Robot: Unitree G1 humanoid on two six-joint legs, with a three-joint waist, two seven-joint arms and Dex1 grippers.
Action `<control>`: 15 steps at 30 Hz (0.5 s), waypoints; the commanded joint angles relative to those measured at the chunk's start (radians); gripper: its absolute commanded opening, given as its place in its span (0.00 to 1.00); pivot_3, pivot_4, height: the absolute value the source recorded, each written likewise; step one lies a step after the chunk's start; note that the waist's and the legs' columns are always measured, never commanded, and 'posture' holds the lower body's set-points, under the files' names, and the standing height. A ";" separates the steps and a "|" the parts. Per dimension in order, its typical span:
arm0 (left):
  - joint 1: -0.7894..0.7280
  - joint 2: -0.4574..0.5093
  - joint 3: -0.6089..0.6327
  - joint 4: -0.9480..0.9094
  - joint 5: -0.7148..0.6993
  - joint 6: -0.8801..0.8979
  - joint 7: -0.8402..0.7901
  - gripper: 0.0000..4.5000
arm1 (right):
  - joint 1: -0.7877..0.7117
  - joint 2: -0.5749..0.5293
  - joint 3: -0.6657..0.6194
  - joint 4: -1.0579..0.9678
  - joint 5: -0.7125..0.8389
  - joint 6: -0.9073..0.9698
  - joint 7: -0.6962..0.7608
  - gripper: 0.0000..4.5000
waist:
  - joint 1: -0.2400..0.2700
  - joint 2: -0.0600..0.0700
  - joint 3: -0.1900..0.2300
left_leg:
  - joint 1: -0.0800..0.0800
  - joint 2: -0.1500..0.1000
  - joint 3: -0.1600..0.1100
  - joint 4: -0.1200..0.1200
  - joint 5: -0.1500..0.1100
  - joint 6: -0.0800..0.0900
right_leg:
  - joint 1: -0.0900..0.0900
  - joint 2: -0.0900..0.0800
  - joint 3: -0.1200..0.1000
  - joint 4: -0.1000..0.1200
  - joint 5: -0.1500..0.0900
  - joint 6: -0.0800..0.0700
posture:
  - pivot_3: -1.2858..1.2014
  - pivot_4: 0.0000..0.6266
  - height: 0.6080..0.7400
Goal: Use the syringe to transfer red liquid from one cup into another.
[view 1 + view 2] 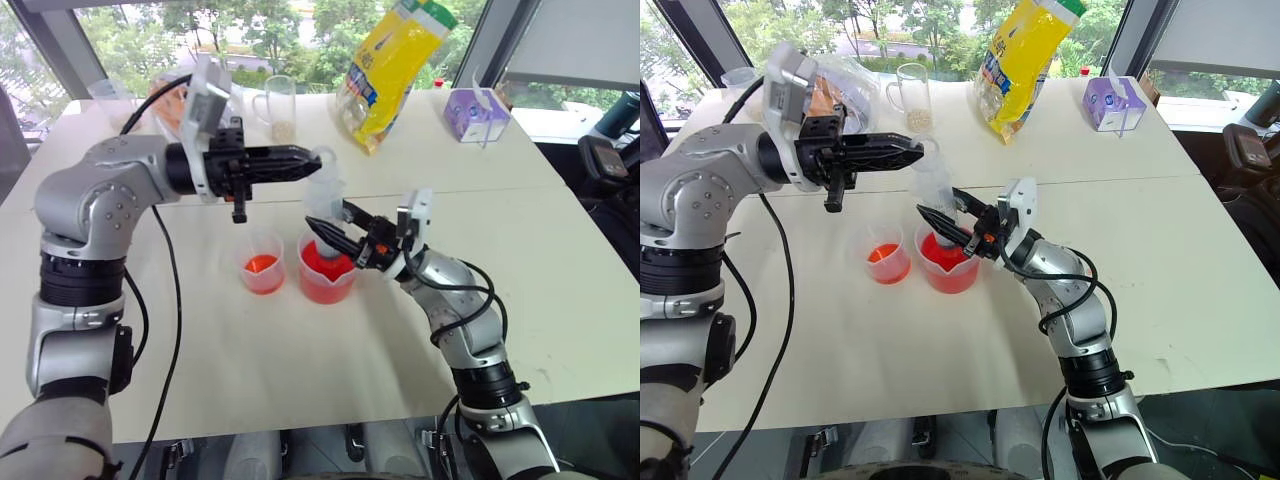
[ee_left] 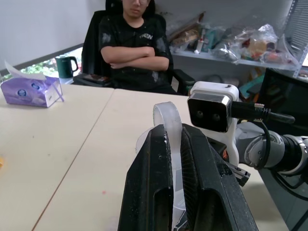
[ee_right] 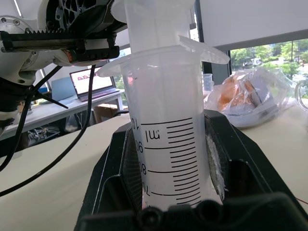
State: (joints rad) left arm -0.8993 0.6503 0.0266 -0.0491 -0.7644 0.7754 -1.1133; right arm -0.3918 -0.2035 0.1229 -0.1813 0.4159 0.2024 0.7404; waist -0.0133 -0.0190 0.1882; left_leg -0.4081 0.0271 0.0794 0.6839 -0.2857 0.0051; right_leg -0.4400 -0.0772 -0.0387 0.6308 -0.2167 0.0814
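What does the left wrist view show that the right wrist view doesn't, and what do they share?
Left wrist alone: a seated person with folded arms, a purple tissue box, a green mug, and the left gripper shut on the plunger.

Right wrist alone: the syringe barrel with its printed marks, clamped in the right gripper, plus a laptop and a clear bag on the table.

Both: the white table and parts of the same syringe.
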 commanded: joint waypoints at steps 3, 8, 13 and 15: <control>-0.057 0.004 0.070 -0.021 -0.006 -0.064 0.006 0.01 | 0.008 -0.006 0.028 0.008 -0.005 0.023 0.013 0.32 | 0.000 0.000 0.000 | 0.000 0.000 0.000 0.000 0.000 0.000 | 0.000 0.000 0.000 0.000 0.000 0.000 | 0.52 0.24 1.00; -0.046 0.006 0.071 -0.027 -0.007 -0.067 0.004 0.01 | 0.003 -0.004 0.027 0.000 -0.003 0.026 0.009 0.32 | 0.000 0.000 0.000 | 0.000 0.000 0.000 0.000 0.000 0.000 | 0.000 0.000 0.000 0.000 0.000 0.000 | 0.52 0.24 1.00; -0.027 0.009 0.063 -0.038 -0.006 -0.067 0.002 0.01 | -0.011 -0.007 0.007 -0.025 0.008 0.038 -0.005 0.32 | 0.000 0.000 0.000 | 0.000 0.000 0.000 0.000 0.000 0.000 | 0.000 0.000 0.000 0.000 0.000 0.000 | 0.52 0.24 1.00; -0.017 0.012 0.054 -0.045 -0.006 -0.060 -0.002 0.01 | -0.022 -0.011 -0.002 -0.043 0.013 0.046 -0.010 0.32 | 0.000 0.000 0.000 | 0.000 0.000 0.000 0.000 0.000 0.000 | 0.000 0.000 0.000 0.000 0.000 0.000 | 0.52 0.24 1.00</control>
State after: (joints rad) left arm -0.8960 0.6525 0.0274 -0.0497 -0.7628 0.7542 -1.1135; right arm -0.4026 -0.2094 0.1135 -0.1949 0.4176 0.2333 0.7316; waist -0.0132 -0.0190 0.1882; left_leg -0.4081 0.0272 0.0794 0.6839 -0.2857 0.0051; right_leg -0.4400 -0.0772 -0.0387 0.6308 -0.2167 0.0814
